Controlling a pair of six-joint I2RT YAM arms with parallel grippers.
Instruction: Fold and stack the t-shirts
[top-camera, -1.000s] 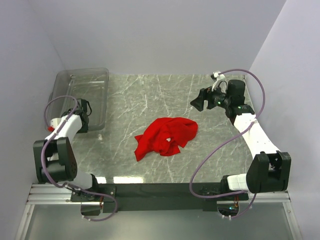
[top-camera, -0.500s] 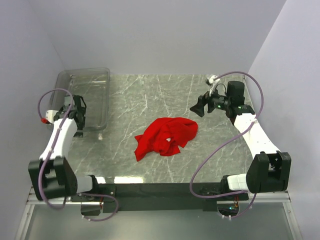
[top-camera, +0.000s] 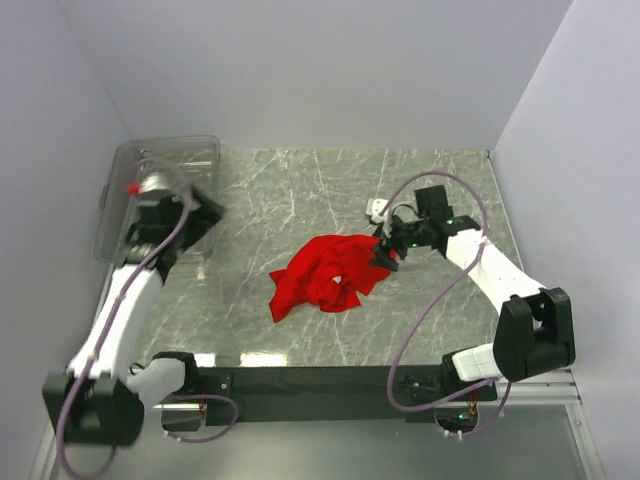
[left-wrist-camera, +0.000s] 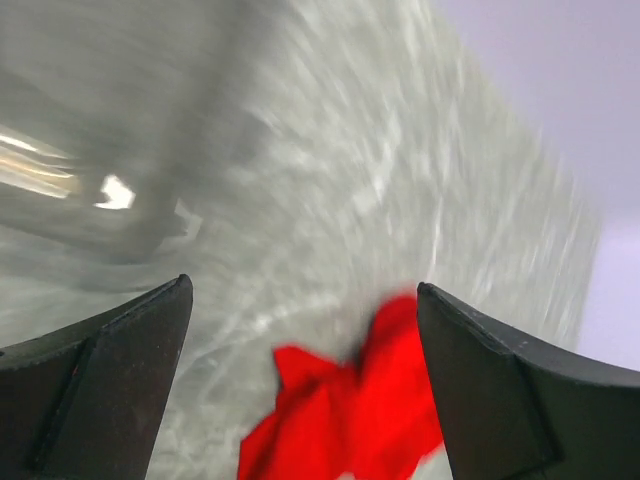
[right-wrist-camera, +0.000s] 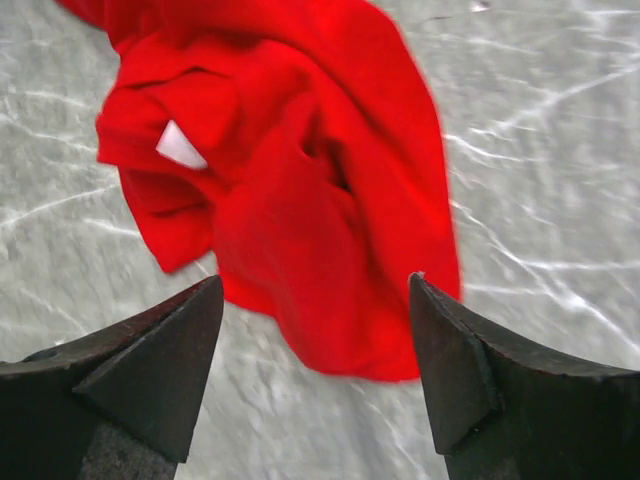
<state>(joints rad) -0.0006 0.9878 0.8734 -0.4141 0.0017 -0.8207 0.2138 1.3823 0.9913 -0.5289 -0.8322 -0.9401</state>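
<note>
A bright red t-shirt (top-camera: 332, 274) lies crumpled in the middle of the grey marble table; its small white neck label (right-wrist-camera: 180, 146) shows in the right wrist view. My right gripper (top-camera: 383, 252) hangs at the shirt's right edge, jaws wide apart, with the red cloth (right-wrist-camera: 300, 190) just beyond the fingertips and nothing between them. My left gripper (top-camera: 200, 212) is raised by the clear bin, well to the left of the shirt, and stands open and empty; the shirt (left-wrist-camera: 350, 410) shows far ahead between its fingers.
A clear plastic bin (top-camera: 165, 190) stands at the back left, beside my left gripper. Walls close the table in on the left, back and right. Cables loop off both arms.
My right gripper has come down and leftward from the back right to the shirt's right edge. My left arm has stretched up toward the bin and its gripper has opened.
</note>
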